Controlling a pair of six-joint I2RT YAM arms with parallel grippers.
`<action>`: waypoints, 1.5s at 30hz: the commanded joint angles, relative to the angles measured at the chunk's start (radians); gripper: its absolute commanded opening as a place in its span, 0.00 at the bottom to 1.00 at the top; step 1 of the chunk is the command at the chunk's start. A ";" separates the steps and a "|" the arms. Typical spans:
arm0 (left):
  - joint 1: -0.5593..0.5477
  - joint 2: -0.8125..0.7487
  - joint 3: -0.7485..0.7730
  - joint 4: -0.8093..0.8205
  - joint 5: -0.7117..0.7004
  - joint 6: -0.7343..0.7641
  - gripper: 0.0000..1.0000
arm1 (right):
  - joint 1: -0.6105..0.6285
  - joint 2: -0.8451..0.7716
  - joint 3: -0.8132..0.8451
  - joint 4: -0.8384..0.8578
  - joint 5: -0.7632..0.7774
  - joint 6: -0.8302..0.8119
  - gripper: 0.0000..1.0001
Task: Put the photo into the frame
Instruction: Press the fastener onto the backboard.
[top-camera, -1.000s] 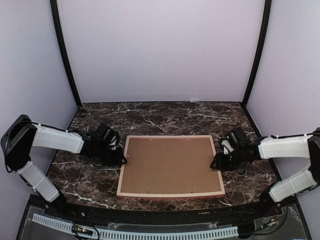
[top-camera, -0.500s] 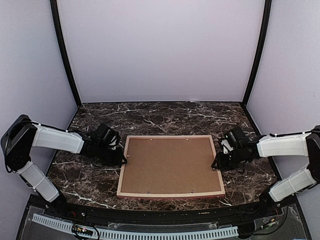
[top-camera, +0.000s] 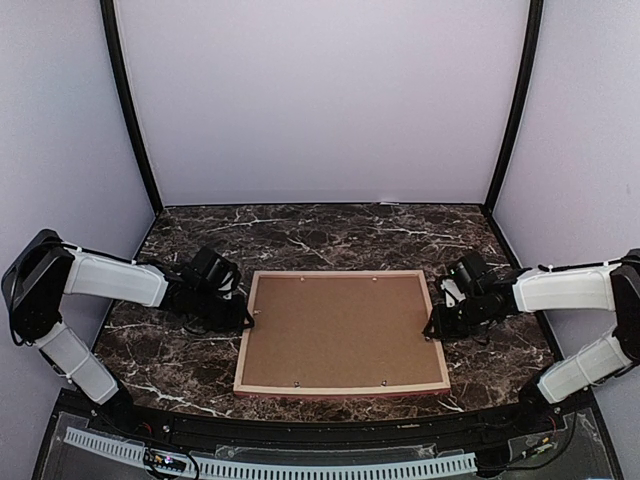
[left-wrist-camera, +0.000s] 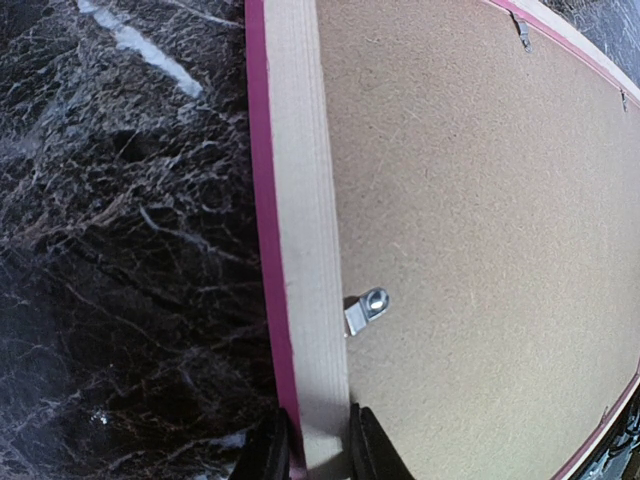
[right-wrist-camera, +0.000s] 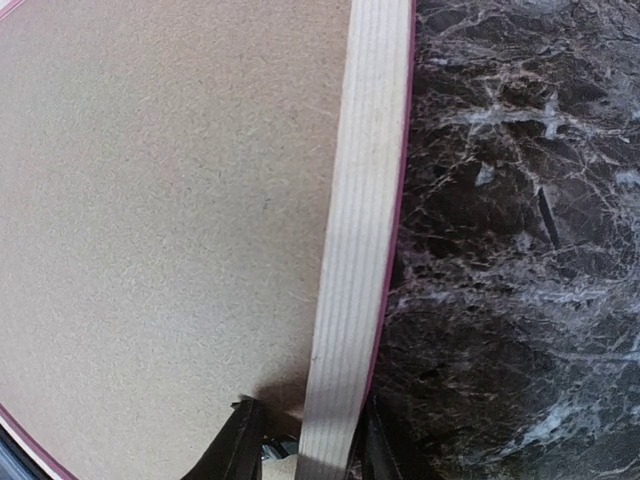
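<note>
Frame (top-camera: 340, 388) lies flat, back up, mid-counter (top-camera: 330, 235), a bit nearer the near edge than the far one. Long axis runs left-right, parallel w/ near edge. Brown backing board (top-camera: 340, 330) fills the opening and a small metal clip (left-wrist-camera: 366, 308) sits on its left margin. Photo not visible in any view. If it's in there it's under the board, can't tell.

Key relation: each short rail runs near-far and passes btwn a pair of fingers, so the frame sits straight inboard of both pincers, one at each end of the long axis. Neither arm is nearer. It's symmetric, each at approx the middle of its own rail. Any lift or turn-over probably needs both ends going together, else the frame racks or slips out one side.

Left pincer (left-wrist-camera: 318, 455): pinching the left rail, one finger on the pink outer edge, the other on the inner face by the board, no gap seen.

Right pincer (right-wrist-camera: 305, 445): astride the right rail, outer finger tight vs the counter-side edge. The inner finger over the board has a dark sliver btwn it and the wood, maybe shadow. Can't tell if it's clamped yet.

Vs earlier frame: the right pincer has closed somewhat around its rail. Left arm, frame and board show no shift.
</note>
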 joint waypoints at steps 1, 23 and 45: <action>-0.012 0.013 -0.028 -0.056 0.007 0.017 0.21 | 0.008 0.039 -0.002 0.002 -0.068 -0.039 0.34; -0.012 0.015 -0.031 -0.051 0.011 0.011 0.20 | -0.042 0.027 -0.038 0.037 -0.211 -0.035 0.30; -0.013 -0.008 -0.038 -0.057 0.004 0.001 0.21 | -0.048 0.031 -0.042 0.029 -0.236 -0.038 0.26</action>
